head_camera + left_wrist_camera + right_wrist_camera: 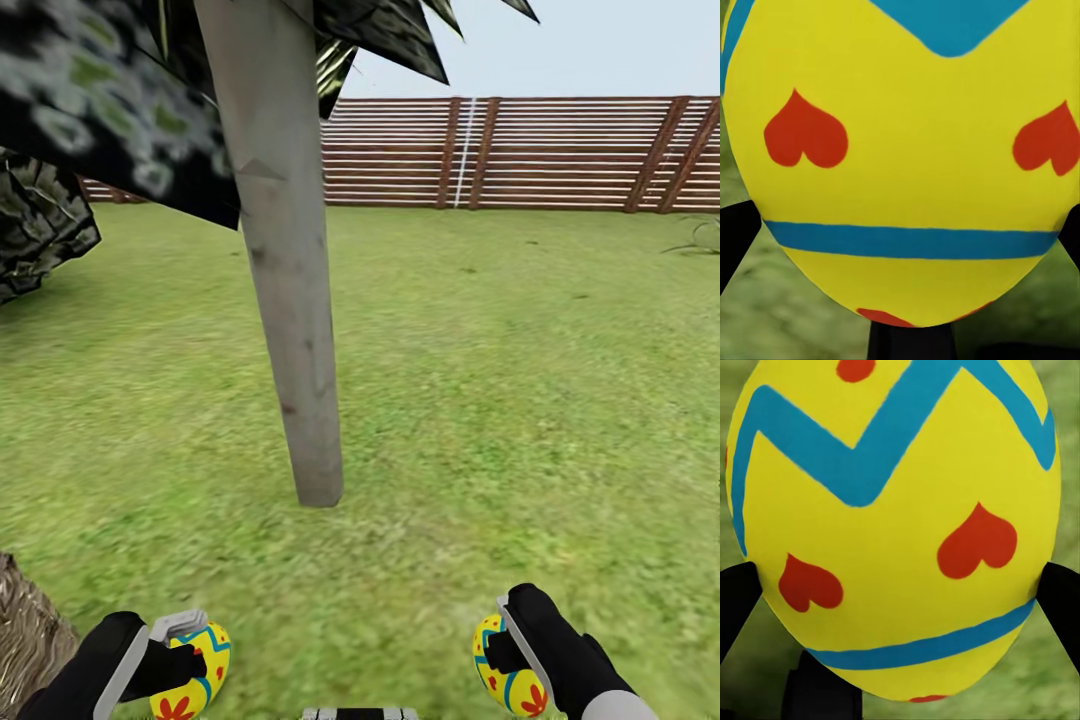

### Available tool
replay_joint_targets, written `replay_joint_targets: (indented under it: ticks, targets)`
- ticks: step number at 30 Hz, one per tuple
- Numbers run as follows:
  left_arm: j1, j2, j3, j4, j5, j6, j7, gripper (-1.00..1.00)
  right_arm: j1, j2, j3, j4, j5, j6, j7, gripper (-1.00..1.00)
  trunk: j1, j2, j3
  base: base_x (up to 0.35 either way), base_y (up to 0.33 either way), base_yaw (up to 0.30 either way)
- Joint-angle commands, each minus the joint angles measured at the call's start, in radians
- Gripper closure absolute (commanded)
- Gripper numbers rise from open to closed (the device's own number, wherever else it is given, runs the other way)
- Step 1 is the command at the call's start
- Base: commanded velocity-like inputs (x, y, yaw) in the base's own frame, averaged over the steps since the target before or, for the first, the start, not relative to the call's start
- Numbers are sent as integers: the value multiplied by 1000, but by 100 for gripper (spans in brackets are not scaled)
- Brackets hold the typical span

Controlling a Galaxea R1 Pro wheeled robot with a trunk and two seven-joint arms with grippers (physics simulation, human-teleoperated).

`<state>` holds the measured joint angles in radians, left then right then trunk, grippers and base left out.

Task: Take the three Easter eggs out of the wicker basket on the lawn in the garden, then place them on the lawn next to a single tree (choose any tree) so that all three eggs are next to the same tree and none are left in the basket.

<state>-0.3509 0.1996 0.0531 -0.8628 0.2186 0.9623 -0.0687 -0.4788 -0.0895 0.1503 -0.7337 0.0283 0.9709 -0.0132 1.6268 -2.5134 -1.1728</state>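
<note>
We stand on the lawn [520, 400] facing the tree [290, 300], whose pale grey-brown trunk meets the grass just ahead of us, at about 12 o'clock, with its dark speckled leaves overhanging at 10 and 11 o'clock. Our left hand [185, 655] is clenched on an Easter egg [195, 675] at 7 o'clock in the head view; its wrist camera shows that yellow egg [907, 150] close up, with a blue band and red hearts, pinched between dark fingers [735, 232]. Our right hand [505, 640] grasps a second Easter egg [505, 685] at 5 o'clock, and its wrist camera shows the blue zigzag and red hearts on this egg [892, 532]. An edge of the wicker basket [25, 630] shows at 8 o'clock. A brown slatted fence [520, 150] closes the garden at 1 o'clock, far across the grass.
</note>
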Motion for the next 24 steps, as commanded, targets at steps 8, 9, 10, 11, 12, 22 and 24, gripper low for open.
replay_joint_targets:
  ticks: [8,9,10,11,12,22,24]
  targets:
    - [0,0,2,-1,-5,4,-7,100,0,-3,4,-2,1,5,-1,100,3,-2,-32,0,0,0]
    - [0,0,2,-1,-5,4,-7,100,0,-5,3,-2,-3,5,-1,100,4,-3,-36,0,0,0]
    - [0,1,2,-2,-5,4,-7,100,0,-5,3,-2,-4,5,-1,100,4,-3,-40,0,0,0]
    - [0,1,2,-2,-5,4,-7,100,0,-5,3,-3,-5,4,-1,100,5,-3,-44,0,0,0]
    - [0,1,2,-2,-5,4,-7,100,0,-5,3,-3,-5,4,-1,100,5,-3,-47,0,0,0]
    - [0,0,1,-1,-5,1,-7,100,0,-4,3,-3,-7,4,-1,100,10,-6,-86,0,0,0]
    - [0,-1,1,-1,-5,1,-7,100,0,-5,3,-3,-7,4,-1,100,11,-6,-94,0,0,0]
